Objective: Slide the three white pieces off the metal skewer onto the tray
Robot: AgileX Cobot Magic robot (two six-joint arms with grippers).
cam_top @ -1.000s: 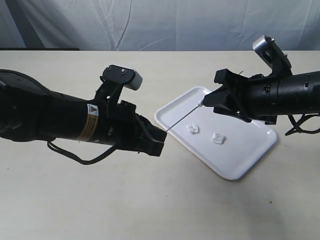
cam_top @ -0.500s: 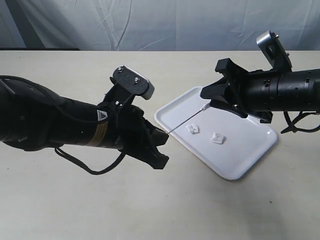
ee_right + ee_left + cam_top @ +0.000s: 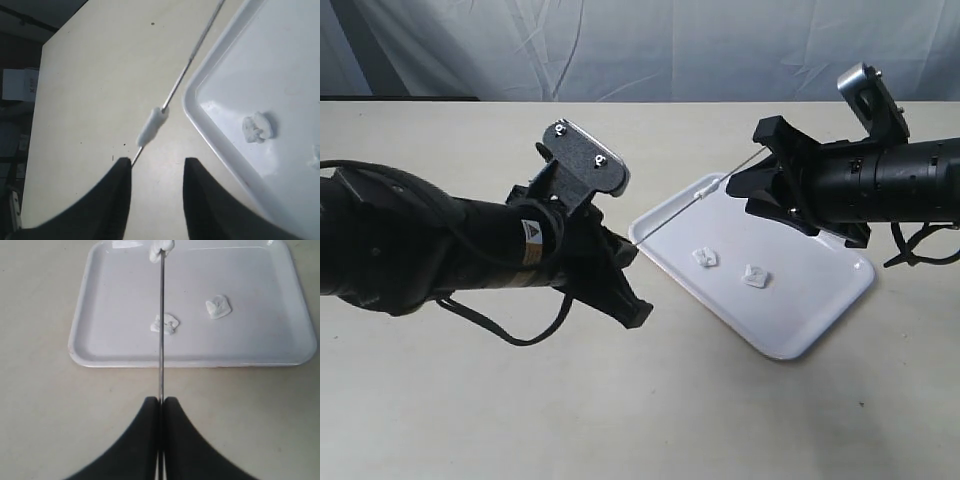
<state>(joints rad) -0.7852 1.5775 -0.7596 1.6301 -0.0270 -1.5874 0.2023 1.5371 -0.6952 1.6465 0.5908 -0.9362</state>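
Note:
My left gripper (image 3: 628,248) (image 3: 161,399) is shut on one end of the metal skewer (image 3: 670,216) (image 3: 161,340) (image 3: 192,60), which slants up toward my right gripper (image 3: 745,160) (image 3: 157,167). One white piece (image 3: 708,192) (image 3: 161,249) (image 3: 152,125) sits on the skewer near its far end, by the tray's rim. The right gripper is open, with the skewer's tip beside one finger and the threaded piece just ahead of the fingers. Two white pieces (image 3: 705,257) (image 3: 754,276) (image 3: 165,323) (image 3: 218,306) lie on the white tray (image 3: 800,300) (image 3: 260,340) (image 3: 280,75).
The tray lies at an angle on a pale beige table (image 3: 640,400), right of centre. A white cloth backdrop (image 3: 640,50) hangs behind the table's far edge. Both black arms stretch over the table from left and right.
The left arm turned, tilting the skewer so that it slants upward. The threaded piece moved from over the tray's inside toward its rim. The right gripper shifted up slightly, staying open.

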